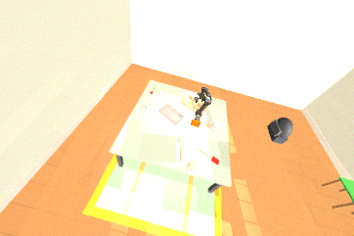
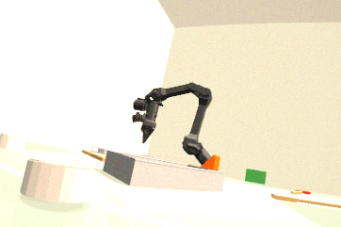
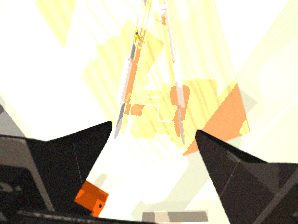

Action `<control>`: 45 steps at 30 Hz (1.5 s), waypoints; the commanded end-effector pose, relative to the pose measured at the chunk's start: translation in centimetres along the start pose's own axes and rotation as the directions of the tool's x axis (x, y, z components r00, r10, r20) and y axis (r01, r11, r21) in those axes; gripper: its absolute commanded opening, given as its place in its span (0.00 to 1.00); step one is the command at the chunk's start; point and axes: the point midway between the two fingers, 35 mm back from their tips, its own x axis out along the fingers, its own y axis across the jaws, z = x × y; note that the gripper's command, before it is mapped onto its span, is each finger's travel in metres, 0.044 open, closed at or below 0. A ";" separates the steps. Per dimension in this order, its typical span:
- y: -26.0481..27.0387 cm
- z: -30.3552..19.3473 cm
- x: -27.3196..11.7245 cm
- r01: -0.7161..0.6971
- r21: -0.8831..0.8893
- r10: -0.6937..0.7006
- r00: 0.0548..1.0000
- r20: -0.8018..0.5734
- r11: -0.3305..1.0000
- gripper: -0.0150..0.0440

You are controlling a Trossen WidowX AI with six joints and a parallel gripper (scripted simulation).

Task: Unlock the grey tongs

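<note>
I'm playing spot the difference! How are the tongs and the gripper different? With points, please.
The tongs (image 3: 126, 80) are pale grey, but the gripper (image 3: 154, 129) (image 2: 145, 141) is black. The tongs lie over the board (image 3: 102, 75), while the gripper hangs above, pointing down. The tongs have long, thin arms, while the gripper has short, wedge-shaped fingers. Both are open, with two sides spread apart.

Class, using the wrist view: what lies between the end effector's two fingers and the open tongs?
Nothing stands between the end effector and the tongs in the wrist view; only board and tabletop show there.
</note>
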 end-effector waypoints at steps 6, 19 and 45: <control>4.6 -6.1 -4.6 0.009 -0.029 -0.009 1.000 0.004 1.000 1.00; 7.4 -7.6 -6.9 0.049 -0.049 -0.046 0.997 0.060 0.998 1.00; 6.7 -7.8 -9.6 0.070 -0.034 -0.064 0.986 0.154 0.997 1.00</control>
